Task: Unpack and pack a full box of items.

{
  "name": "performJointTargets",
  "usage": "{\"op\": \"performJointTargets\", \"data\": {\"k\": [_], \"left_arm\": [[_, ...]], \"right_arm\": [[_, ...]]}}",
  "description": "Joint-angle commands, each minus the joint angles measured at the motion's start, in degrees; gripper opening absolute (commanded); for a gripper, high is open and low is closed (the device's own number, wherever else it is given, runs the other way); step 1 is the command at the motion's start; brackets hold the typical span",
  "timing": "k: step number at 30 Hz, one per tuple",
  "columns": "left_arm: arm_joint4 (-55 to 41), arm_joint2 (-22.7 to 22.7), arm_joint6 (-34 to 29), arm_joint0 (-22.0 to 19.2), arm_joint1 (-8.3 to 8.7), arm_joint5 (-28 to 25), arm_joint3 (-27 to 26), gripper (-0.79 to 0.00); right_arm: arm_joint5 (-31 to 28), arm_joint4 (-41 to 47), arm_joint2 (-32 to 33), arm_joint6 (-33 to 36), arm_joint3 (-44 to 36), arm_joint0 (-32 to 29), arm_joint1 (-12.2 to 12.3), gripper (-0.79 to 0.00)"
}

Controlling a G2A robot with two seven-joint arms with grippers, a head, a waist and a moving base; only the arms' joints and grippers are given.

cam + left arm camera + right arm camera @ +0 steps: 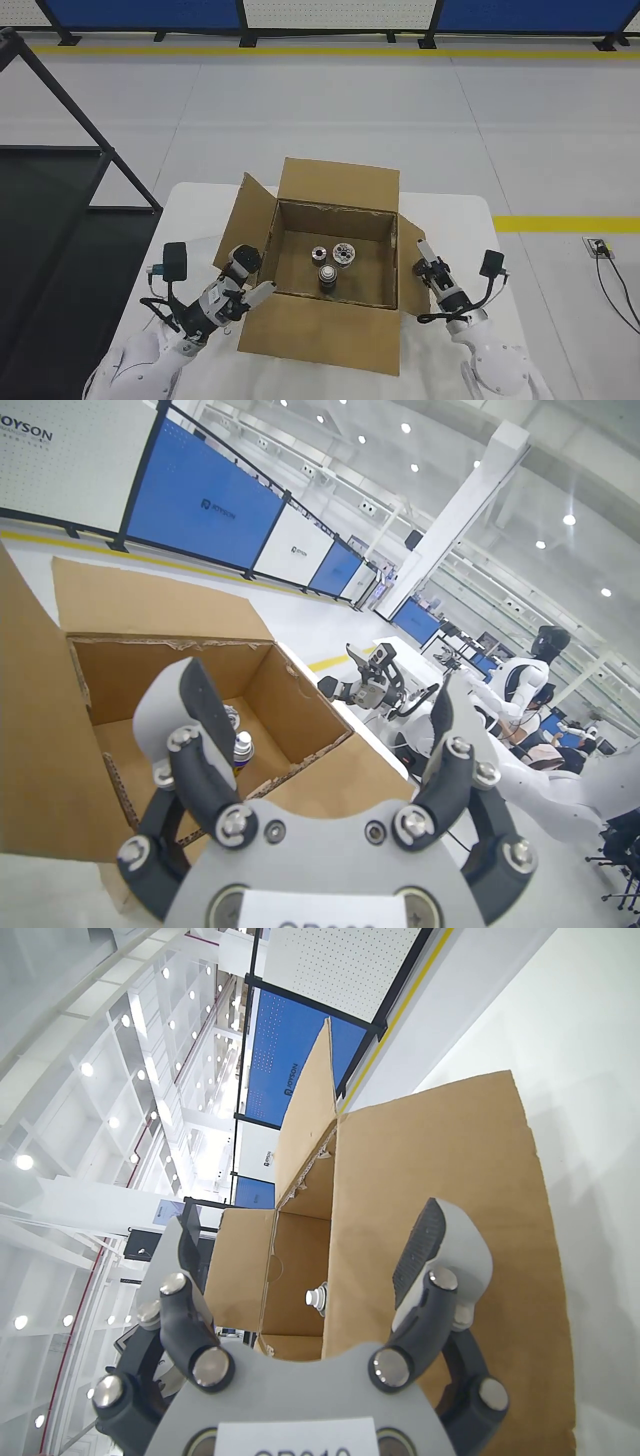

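A white-covered table (195, 225) bears an open cardboard box (330, 225), which sits between the two pincers with all four flaps spread. The far flap leans away from both pincers. The near flap lies folded out toward the robot, between the arms. Each side flap stands tilted out toward the pincer on its side.

The left pincer (254, 276) hangs at the box's near left corner, just beside the left flap and above the edge of the near flap. Its two fingers are spread wide with nothing between them, and in its own wrist view the box's opening lies just ahead of it.

The right pincer (428, 256) hangs just outside the box's right wall, close against the right flap; whether it touches the cardboard I cannot tell. Its fingers too are spread wide and hold nothing, and its wrist view looks along the flap into the box.

A spray can (327, 277) with a white cap stands upright on the box floor, about midway between the two pincers and close to the near wall, apart from both. Two small round metal parts (344, 254) lie side by side on the floor just beyond the can, farther from both pincers, toward the far wall; as far as the top view shows, they do not touch the can
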Motion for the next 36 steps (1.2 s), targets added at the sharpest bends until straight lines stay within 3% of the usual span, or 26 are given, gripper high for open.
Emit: {"op": "performJointTargets", "data": {"k": [1, 24, 31, 36], "left_arm": [[-0.2, -0.5, 0.4, 0.8, 0.13, -0.5, -0.4, 0.0], [-2.5, -5.9, 4.0, 7.5, 1.32, -3.8, -2.1, 0.0], [-3.0, -6.6, 6.5, 8.6, 1.45, -5.4, -2.4, 0.0], [-2.9, -9.0, 10.5, 10.5, 1.47, -7.6, -3.6, 0.0]], "right_arm": [[-0.2, 0.3, -0.5, 0.4, 1.1, 1.0, -0.1, 0.0], [-0.8, 0.8, -6.0, 1.9, 8.7, 10.2, -1.6, 0.0], [-4.9, -0.1, -6.5, -1.1, 5.6, 10.0, -2.0, 0.0], [-4.0, -4.6, -8.7, 0.6, 1.2, 11.2, -2.1, 0.0]]}}
